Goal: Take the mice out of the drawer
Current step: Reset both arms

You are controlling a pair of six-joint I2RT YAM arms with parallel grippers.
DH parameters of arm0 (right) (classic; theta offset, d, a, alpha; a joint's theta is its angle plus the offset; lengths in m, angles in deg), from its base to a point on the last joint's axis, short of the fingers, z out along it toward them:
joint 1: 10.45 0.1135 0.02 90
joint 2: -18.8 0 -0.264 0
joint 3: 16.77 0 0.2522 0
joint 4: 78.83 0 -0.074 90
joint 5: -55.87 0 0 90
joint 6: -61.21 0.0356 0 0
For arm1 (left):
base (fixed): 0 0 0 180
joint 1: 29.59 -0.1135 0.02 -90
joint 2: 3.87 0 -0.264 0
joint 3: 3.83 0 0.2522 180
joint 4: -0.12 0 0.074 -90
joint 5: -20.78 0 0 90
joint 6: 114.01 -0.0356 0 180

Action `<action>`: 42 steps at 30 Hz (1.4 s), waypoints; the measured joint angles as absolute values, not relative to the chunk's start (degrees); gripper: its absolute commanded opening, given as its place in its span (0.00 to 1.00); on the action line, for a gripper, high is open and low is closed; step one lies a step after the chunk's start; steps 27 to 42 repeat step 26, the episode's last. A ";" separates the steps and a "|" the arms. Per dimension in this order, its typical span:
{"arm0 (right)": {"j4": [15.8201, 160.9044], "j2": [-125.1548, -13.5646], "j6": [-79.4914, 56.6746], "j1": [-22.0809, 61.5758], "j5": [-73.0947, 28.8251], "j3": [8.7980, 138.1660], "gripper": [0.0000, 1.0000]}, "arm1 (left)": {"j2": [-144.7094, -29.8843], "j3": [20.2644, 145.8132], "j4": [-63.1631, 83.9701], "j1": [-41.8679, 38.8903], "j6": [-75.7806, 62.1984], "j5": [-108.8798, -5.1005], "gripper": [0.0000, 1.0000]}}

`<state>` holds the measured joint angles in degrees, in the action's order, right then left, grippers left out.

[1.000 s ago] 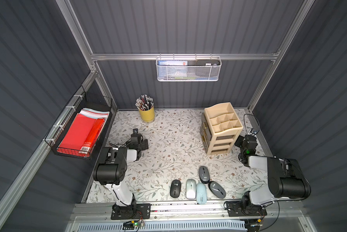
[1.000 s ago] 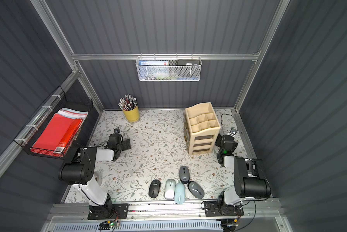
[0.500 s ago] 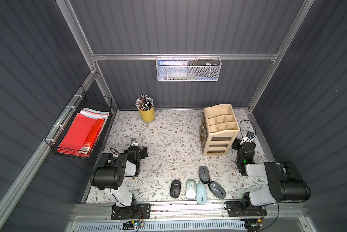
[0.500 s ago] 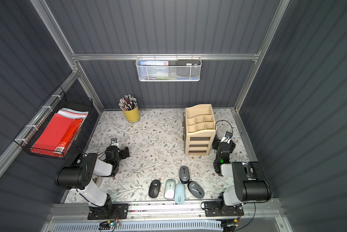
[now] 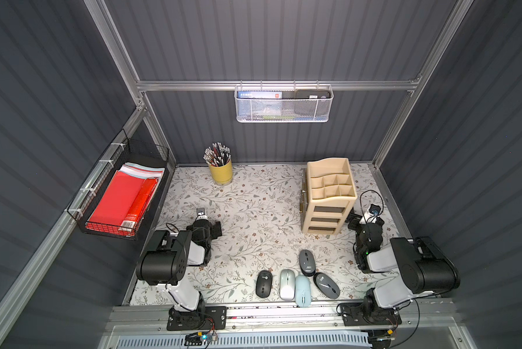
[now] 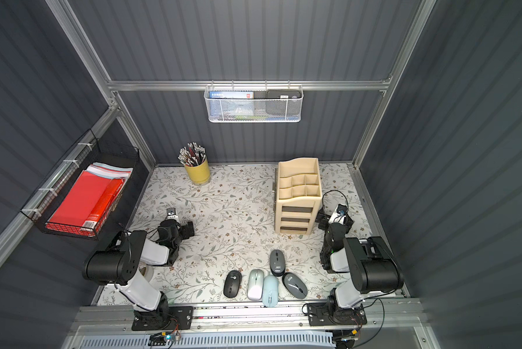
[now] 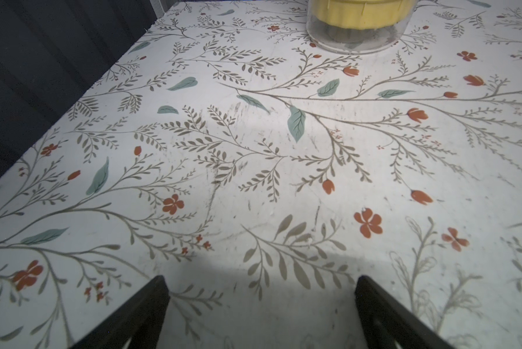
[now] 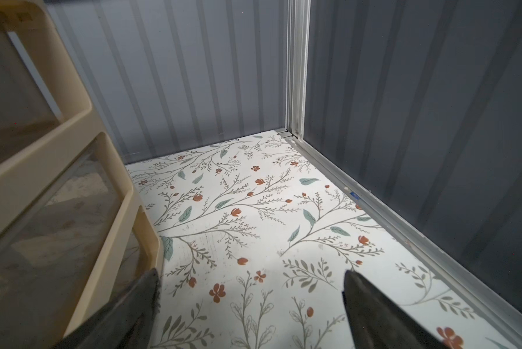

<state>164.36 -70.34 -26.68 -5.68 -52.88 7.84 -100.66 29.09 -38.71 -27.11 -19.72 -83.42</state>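
Note:
Five mice lie on the floral table near its front edge in both top views: a black one (image 5: 263,283) (image 6: 232,283), a silver-white one (image 5: 287,284), a pale blue one (image 5: 302,290) and two dark grey ones (image 5: 306,262) (image 5: 326,285). The beige drawer unit (image 5: 329,196) (image 6: 297,196) stands behind them with its drawer fronts (image 5: 324,220) pushed in. My left gripper (image 5: 208,226) (image 7: 261,287) hangs open and empty over bare table at the left. Just right of the unit (image 8: 57,181), my right gripper (image 5: 362,222) (image 8: 250,284) is open and empty.
A yellow pencil cup (image 5: 221,172) (image 7: 356,18) stands at the back left. A black wire tray of red folders (image 5: 123,196) hangs on the left wall and a white mesh basket (image 5: 284,104) on the back wall. The right wall rail (image 8: 374,205) runs close to my right gripper.
Both arms have drawn back a little toward the front edge with open grippers. The drawer unit, skewed a second ago, now stands square. The mice have not moved.

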 measured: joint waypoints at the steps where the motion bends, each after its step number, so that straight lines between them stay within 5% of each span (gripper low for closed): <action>1: 162.74 -69.60 -26.60 -5.68 -52.83 8.19 0.99 | -100.66 29.09 -38.71 -27.11 -19.72 -83.42 0.99; 42: 159.33 -68.85 -26.42 -5.85 -52.81 8.98 0.99 | -100.66 29.11 -38.71 -27.33 -19.72 -83.15 0.99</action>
